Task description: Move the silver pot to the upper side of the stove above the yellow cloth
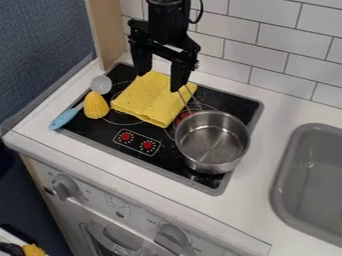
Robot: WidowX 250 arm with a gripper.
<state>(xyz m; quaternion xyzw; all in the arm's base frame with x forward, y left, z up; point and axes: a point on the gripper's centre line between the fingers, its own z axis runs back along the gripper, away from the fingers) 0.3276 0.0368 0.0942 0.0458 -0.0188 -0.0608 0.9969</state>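
Gripper (159, 80) hangs wide open, seemingly empty, by the yellow cloth (148, 99) at upper centre; grasping comes first, calling for alignment with the handle (193, 98) of the silver pot (212, 142), right of centre.

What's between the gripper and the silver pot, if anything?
Nothing visible. The pot's handle runs from the silver pot up toward the gripper. The yellow cloth lies on the stove below the gripper, overlapped by the handle in view; probably no obstacle to the approach.
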